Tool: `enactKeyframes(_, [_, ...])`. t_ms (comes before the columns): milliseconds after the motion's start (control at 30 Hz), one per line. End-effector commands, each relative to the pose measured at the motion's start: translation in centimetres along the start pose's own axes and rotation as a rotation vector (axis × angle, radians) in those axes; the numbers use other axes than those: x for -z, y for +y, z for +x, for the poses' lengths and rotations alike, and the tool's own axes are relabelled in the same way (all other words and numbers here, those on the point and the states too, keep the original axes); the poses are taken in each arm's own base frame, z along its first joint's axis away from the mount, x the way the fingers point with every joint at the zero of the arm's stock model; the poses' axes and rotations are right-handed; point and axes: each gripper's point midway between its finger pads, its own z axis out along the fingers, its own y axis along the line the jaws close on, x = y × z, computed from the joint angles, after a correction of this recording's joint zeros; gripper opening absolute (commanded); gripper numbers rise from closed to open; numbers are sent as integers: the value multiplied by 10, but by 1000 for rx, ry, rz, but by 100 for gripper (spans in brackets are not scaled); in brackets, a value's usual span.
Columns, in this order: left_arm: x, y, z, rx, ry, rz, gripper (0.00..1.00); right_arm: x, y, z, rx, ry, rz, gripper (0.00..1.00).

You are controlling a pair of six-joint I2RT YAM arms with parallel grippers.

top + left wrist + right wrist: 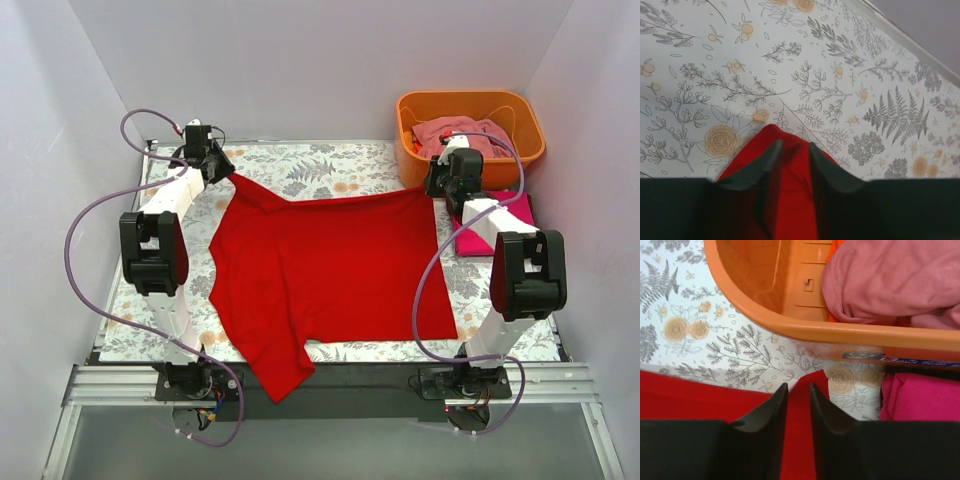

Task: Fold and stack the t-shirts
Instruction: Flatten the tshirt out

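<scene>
The bright red, plain cloth short-sleeved t-shirt (pixel 330 270) is thin, limp and light. It will sag and crease wherever it is unsupported, so I judge the corners, hem and sleeve tips the best places to hold it. A pinch in the middle would only bunch it.

It lies spread nearly flat on the table (pixel 320 165), which has a floral-print cover. Its far edge is drawn almost straight, a few soft wrinkles cross the body, and the near sleeve droops over the table's front edge.

The left end effector (pixel 225 172) sits at the far-left sleeve tip, where the cloth rises to a small peak. Its fingers (pixel 765 162) stand slightly parted with red cloth between them. The right end effector (pixel 438 190) is at the far-right corner, also a little parted over the cloth.

Just beyond it stands the orange plastic basket (pixel 412 150), holding a crumpled dusty pale pink tee (pixel 470 135). A folded magenta-pink tee (pixel 522 205) lies beside the red one.
</scene>
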Motion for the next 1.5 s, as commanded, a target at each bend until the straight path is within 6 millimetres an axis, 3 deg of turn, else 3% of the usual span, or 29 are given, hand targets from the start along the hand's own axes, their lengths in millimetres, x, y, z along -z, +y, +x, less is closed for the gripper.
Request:
enactKeyframes(0, [1,-8,-1,21,11,47,34,-2,7,-30,-20,-70,-29,34])
enactKeyframes(67, [7,-14,-13,12,-17,60,51,5,6,-38,-35,-81,-9,40])
enactKeyframes(133, [14,-18,-20,15,-33,67,61,17,6,-46,-59,-88,13,50])
enactKeyframes(167, [28,-24,-28,24,-51,88,67,23,4,-43,-65,-82,24,52])
enactKeyframes(233, [45,-26,-31,24,-61,101,69,40,10,-49,-85,-93,10,54])
enactKeyframes(267, [61,-21,-27,39,-66,91,69,46,17,-35,-98,-48,-28,54])
enactKeyframes(333, [79,-11,-16,52,-56,72,69,62,31,-27,-132,-20,-82,54])
enactKeyframes(367, [92,3,2,58,-34,44,69,68,41,-15,-149,26,-123,54])
enactKeyframes(400, [97,12,15,72,-10,20,64,73,50,10,-162,92,-151,54])
enactKeyframes(467, [102,43,60,84,74,-53,56,89,70,27,-167,141,-225,54])
enactKeyframes(500, [111,50,76,102,109,-68,53,94,84,46,-158,186,-256,53])
enactKeyframes(567, [117,64,102,109,159,-89,38,106,100,63,-130,227,-305,53])
enactKeyframes(600, [121,76,129,115,215,-106,33,114,117,81,-106,277,-345,53])
enactKeyframes(667, [123,87,149,105,253,-127,20,123,131,95,-69,313,-374,52])
enactKeyframes(700, [125,95,165,101,286,-147,17,131,148,107,-39,343,-412,52])
enactKeyframes(800, [127,101,185,85,328,-162,13,144,170,137,1,407,-463,52])
enactKeyframes(933, [127,132,210,73,379,-292,4,148,171,170,-4,493,-466,51])
enactKeyframes(1067, [128,173,220,31,398,-503,0,146,159,184,19,513,-415,51])
enactKeyframes(1200, [126,184,213,23,374,-567,0,145,152,189,35,519,-386,51])
enactKeyframes(1367, [114,181,183,-10,316,-593,10,149,162,179,81,507,-426,52])
enactKeyframes(1467, [110,167,164,-14,284,-552,20,157,184,163,112,473,-503,52])
